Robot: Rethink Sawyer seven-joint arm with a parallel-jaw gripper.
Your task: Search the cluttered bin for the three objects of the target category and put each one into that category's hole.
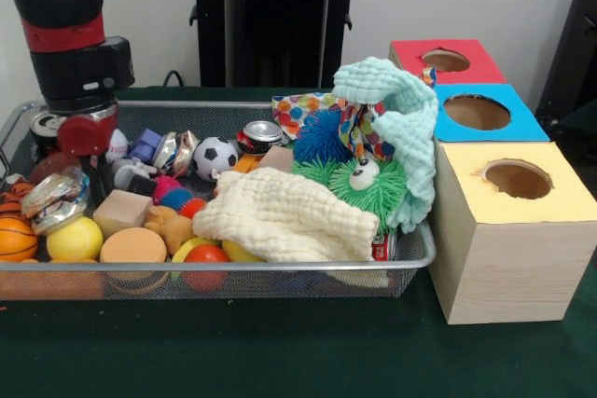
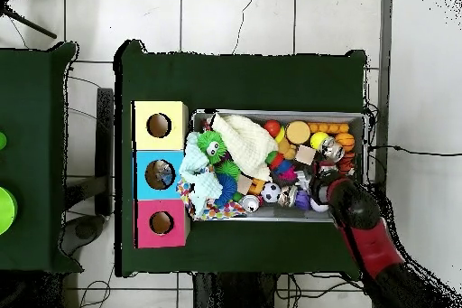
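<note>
A wire mesh bin (image 1: 410,263) is seen on the green table (image 1: 280,351), its long axis running left to right in the front view. It is filled with clutter: a cream muslin cloth (image 1: 280,221) is draped over the near middle, a mint cloth (image 1: 396,118) is heaped at the right end over a green spiky toy with eyes (image 1: 359,184), and a blue spiky ball (image 1: 322,137) lies behind. A small soccer ball (image 1: 215,156), a crushed can (image 1: 261,135), a wooden cube (image 1: 121,212), a yellow ball (image 1: 75,240) and a mini basketball (image 1: 17,238) are spread across the left half.

Just beside the bin's right end, three boxes are lined up front to back, each with a round hole facing upward: a yellow-topped box (image 1: 508,221) nearest, a blue one (image 1: 485,114) behind, a red one (image 1: 446,61) farthest.

The gripper (image 1: 89,151) is lowered into the bin's left end among the toys; whether it is open or holding anything cannot be told.
</note>
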